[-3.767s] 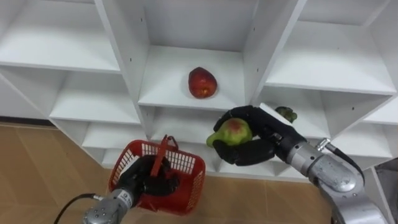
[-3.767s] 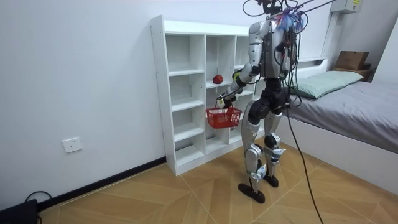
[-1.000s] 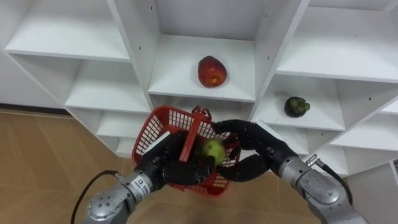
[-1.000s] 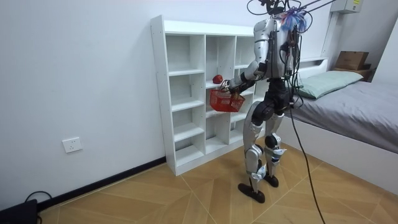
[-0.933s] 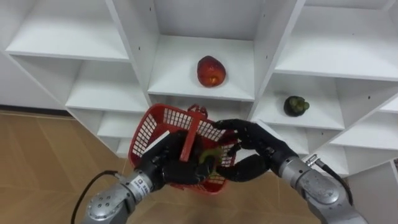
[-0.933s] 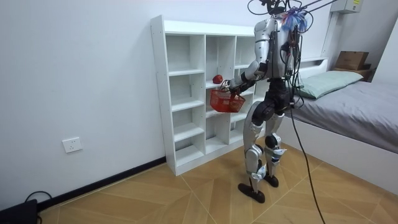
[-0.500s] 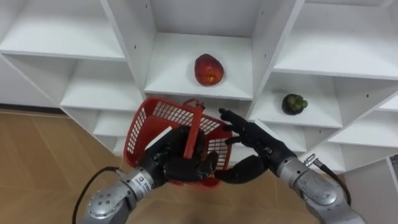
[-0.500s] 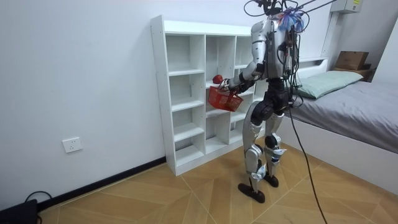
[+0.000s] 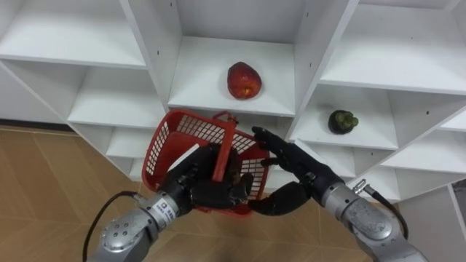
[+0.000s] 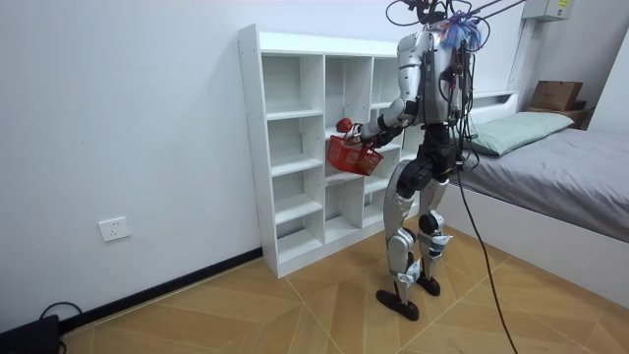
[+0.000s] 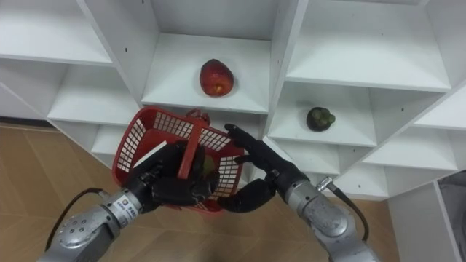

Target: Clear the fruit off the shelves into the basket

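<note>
Left eye view: The left hand (image 9: 207, 188) holds a red basket (image 9: 191, 135) in front of the white closet (image 9: 309, 44), its fingers curled round the upright handle (image 9: 227, 145). The basket is tilted, its far rim just below the front edge of the middle shelf and not touching it. What lies inside the basket cannot be made out behind the hand and the mesh. The right hand (image 9: 295, 171) is at the basket's right rim with its fingers straight and spread and its thumb apart below, and it grasps nothing. A red fruit (image 9: 244, 80) lies in the middle compartment, well back from the shelf edge. A dark green fruit (image 9: 341, 121) sits in the lower compartment to the right, nearer its front edge.

Room view: The robot stands upright close before the closet's right columns, with the basket raised at mid-shelf height. A bed (image 10: 570, 167) stands behind it at the room view's right. Open wooden floor (image 10: 295, 305) spreads toward the room view's left and foreground.

Right eye view: The right hand's fingertips reach just short of the upright divider between the two fruit compartments.
</note>
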Tool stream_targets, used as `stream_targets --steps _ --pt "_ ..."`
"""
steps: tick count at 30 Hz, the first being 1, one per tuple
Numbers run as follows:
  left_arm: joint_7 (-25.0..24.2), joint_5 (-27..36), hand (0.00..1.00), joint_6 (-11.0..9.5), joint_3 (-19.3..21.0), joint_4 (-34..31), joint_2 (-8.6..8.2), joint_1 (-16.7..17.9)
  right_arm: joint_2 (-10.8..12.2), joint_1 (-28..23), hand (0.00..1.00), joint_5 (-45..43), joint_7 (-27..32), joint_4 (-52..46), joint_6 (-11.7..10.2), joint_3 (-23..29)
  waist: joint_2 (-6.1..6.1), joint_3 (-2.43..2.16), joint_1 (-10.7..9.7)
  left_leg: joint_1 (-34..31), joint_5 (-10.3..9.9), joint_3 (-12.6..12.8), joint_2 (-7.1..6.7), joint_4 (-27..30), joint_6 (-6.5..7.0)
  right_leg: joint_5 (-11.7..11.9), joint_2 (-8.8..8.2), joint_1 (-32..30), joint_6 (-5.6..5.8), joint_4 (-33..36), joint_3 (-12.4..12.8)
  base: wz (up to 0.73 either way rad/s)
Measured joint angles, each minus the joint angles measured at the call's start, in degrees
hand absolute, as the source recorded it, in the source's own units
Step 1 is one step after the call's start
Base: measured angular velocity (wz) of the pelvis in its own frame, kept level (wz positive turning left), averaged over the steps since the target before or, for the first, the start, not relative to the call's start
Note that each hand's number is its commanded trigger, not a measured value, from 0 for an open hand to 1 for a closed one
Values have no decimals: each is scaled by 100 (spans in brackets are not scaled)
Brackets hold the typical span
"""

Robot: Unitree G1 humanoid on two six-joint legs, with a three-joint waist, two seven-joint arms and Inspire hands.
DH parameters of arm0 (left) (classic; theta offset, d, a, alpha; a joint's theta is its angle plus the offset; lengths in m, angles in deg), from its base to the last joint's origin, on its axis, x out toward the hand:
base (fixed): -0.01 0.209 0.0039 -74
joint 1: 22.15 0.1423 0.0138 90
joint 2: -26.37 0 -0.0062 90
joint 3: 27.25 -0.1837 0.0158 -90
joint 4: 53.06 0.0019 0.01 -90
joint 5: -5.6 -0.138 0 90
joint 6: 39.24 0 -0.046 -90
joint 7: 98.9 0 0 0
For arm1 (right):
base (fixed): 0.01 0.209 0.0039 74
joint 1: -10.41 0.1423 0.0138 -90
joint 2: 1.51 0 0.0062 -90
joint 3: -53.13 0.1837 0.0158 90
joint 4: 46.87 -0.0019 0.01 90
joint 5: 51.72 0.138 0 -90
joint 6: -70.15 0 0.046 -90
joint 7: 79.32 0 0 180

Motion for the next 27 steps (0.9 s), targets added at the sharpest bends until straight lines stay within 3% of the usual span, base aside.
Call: stream_targets --steps 14,27 --pt "486 3 100 -35 -30 477 59 400 -52 -6 0 30 73 -594 5 -60 -24 -5 59 249 1 -12 -14 -90 -3 -13 2 212 9 -13 27 0" --pt "828 -268 100 -42 -2 878 70 475 -51 -3 0 250 340 -1081 10 -58 -215 -12 157 444 -1 -40 -81 -128 2 -55 -22 427 53 -37 -5 2"
